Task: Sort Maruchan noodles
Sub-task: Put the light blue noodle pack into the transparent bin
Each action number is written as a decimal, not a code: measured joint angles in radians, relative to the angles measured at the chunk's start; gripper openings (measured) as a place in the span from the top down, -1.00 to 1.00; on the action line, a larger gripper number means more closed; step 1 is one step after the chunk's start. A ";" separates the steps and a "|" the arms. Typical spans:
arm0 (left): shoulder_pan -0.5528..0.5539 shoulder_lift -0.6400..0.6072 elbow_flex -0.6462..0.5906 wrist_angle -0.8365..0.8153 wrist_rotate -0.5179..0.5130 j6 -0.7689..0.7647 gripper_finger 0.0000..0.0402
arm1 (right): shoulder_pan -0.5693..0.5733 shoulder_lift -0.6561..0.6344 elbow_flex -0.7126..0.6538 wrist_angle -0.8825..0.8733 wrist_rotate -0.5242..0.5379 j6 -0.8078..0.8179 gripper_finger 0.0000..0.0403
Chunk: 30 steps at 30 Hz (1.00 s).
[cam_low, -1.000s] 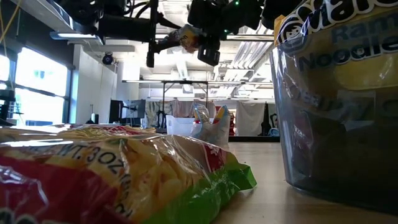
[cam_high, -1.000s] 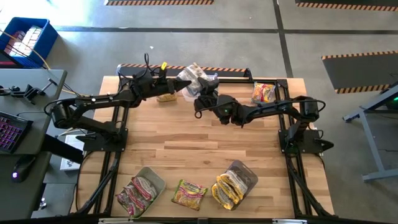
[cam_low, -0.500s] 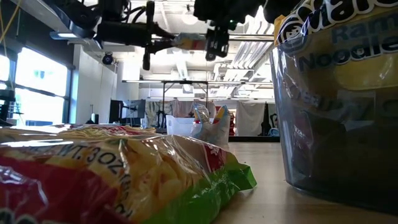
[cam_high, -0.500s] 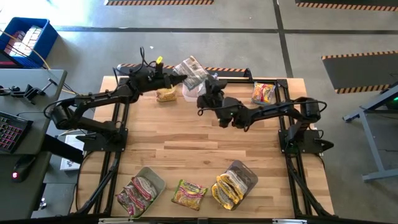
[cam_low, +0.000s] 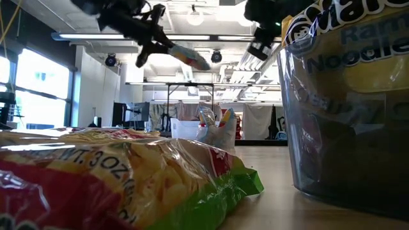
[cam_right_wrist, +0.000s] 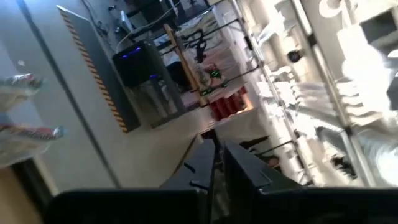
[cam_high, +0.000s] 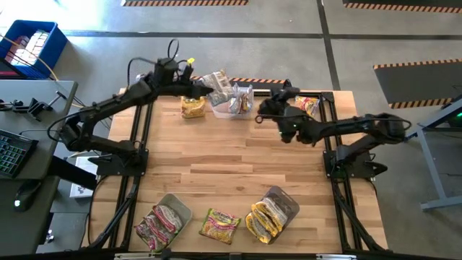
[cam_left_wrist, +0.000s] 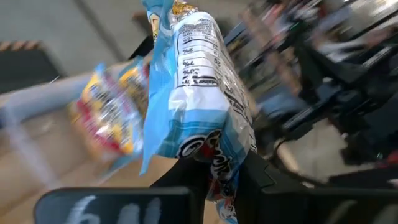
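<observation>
Up at the frame's top centre, the left gripper point(cam_high: 204, 88) pinches a blue-and-white noodle packet point(cam_left_wrist: 199, 93), likely for sorting; right gripper point(cam_high: 261, 115) fingers are closed, empty.

Two slim black jointed robot arms w/ matte housings. Left arm point(cam_high: 108, 112) carries loose black cables looping above its wrist, plus a small yellow tag nr the left hand point(cam_high: 206, 89). Right arm point(cam_high: 346, 128) has thicker rounded joints. Right hand point(cam_right_wrist: 219, 163) fingers: flat, dark, narrow.
</observation>
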 joint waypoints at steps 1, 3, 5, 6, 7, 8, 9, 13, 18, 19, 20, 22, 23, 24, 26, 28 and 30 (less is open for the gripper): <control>0.006 0.008 0.049 -0.098 -0.002 0.024 0.84 | -0.001 -0.030 -0.026 -0.046 -0.003 0.058 0.90; 0.018 0.030 0.141 -0.273 -0.004 0.064 0.84 | 0.001 -0.078 -0.072 -0.136 -0.016 0.178 0.91; 0.027 0.062 0.230 -0.417 -0.004 0.102 0.84 | 0.001 -0.115 -0.111 -0.214 -0.046 0.284 0.96; 0.031 0.083 0.271 -0.472 -0.005 0.119 0.84 | 0.002 -0.128 -0.124 -0.243 -0.068 0.330 0.98; 0.031 0.106 0.312 -0.517 -0.008 0.136 0.84 | 0.002 -0.139 -0.137 -0.277 -0.080 0.374 0.99; 0.031 0.133 0.349 -0.559 -0.012 0.155 0.84 | 0.002 -0.143 -0.144 -0.304 -0.086 0.412 0.99; 0.030 0.161 0.385 -0.591 -0.020 0.173 0.84 | 0.001 -0.144 -0.149 -0.327 -0.102 0.448 0.98; 0.018 0.290 0.519 -0.700 -0.038 0.242 0.84 | 0.002 -0.144 -0.155 -0.430 -0.135 0.573 1.00; 0.000 0.456 0.654 -0.836 -0.116 0.330 0.84 | 0.001 -0.142 -0.156 -0.515 -0.214 0.702 1.00; 0.000 0.486 0.677 -0.858 -0.125 0.341 0.84 | 0.001 -0.142 -0.156 -0.521 -0.218 0.717 1.00; 0.000 0.514 0.698 -0.882 -0.127 0.350 0.84 | 0.001 -0.142 -0.156 -0.522 -0.223 0.728 1.00; 0.001 0.571 0.735 -0.915 -0.133 0.361 0.84 | 0.001 -0.142 -0.156 -0.523 -0.237 0.747 1.00; 0.001 0.596 0.751 -0.923 -0.133 0.363 0.84 | 0.001 -0.142 -0.156 -0.523 -0.247 0.749 1.00; 0.001 0.618 0.767 -0.930 -0.134 0.364 0.84 | 0.002 -0.142 -0.156 -0.523 -0.249 0.750 1.00; 0.001 0.659 0.802 -0.941 -0.133 0.366 0.84 | 0.001 -0.142 -0.156 -0.522 -0.252 0.752 1.00; 0.001 0.698 0.835 -0.958 -0.133 0.372 0.84 | 0.001 -0.142 -0.156 -0.522 -0.253 0.766 1.00; 0.001 0.732 0.867 -0.980 -0.134 0.377 0.84 | 0.001 -0.142 -0.156 -0.522 -0.257 0.772 1.00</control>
